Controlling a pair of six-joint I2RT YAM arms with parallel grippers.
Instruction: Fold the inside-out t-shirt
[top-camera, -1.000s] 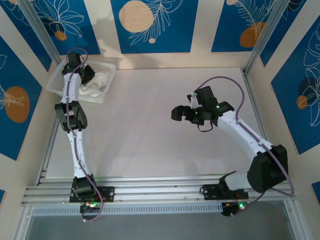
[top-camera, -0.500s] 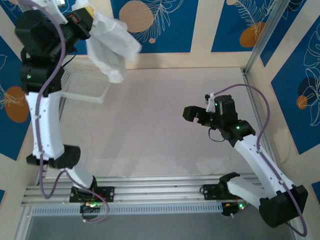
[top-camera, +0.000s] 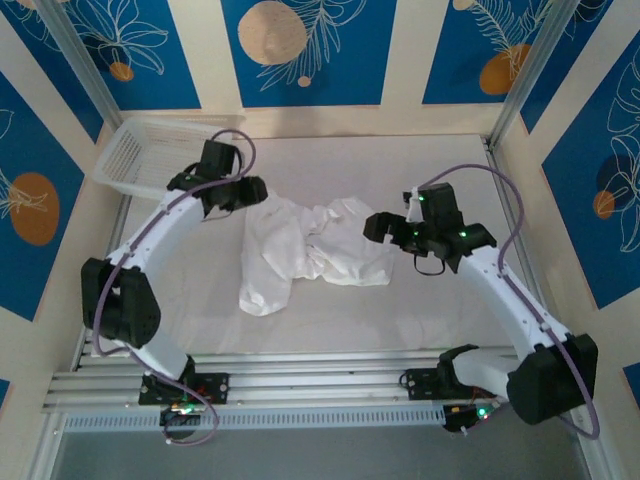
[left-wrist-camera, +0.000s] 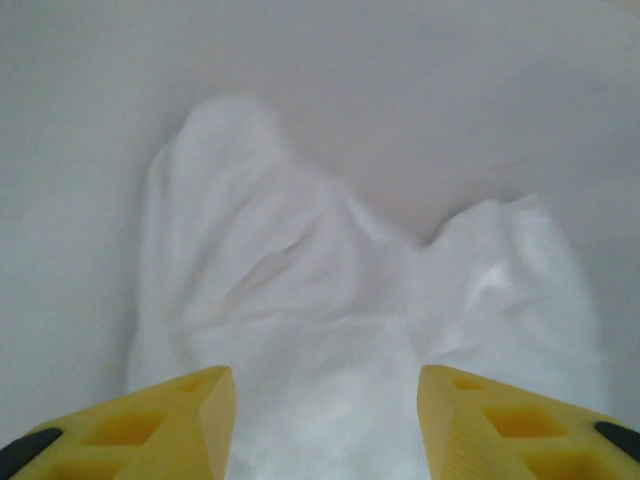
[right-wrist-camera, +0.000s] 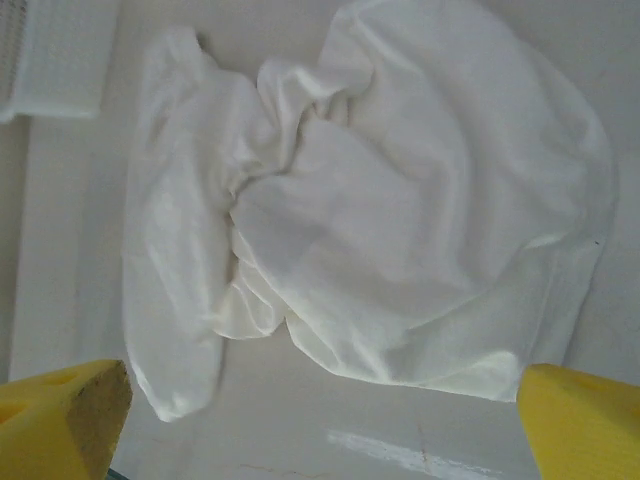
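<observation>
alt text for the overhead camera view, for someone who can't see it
A crumpled white t-shirt lies in a heap on the table between two white robot arms. The left gripper is at its far left edge and the right gripper at its right edge, both open. A white mesh basket sits in the far left corner.

— Got the inside-out t-shirt out of the basket?
— Yes. Lifted from it, swung high half a second ago, now dropped in a crumpled heap on the table.
— And the left gripper?
— Down from up high, no longer clamped on cloth, parted at the heap's far-left edge.
— The right gripper?
— Barely shifted, now just over the heap's right edge.
</observation>
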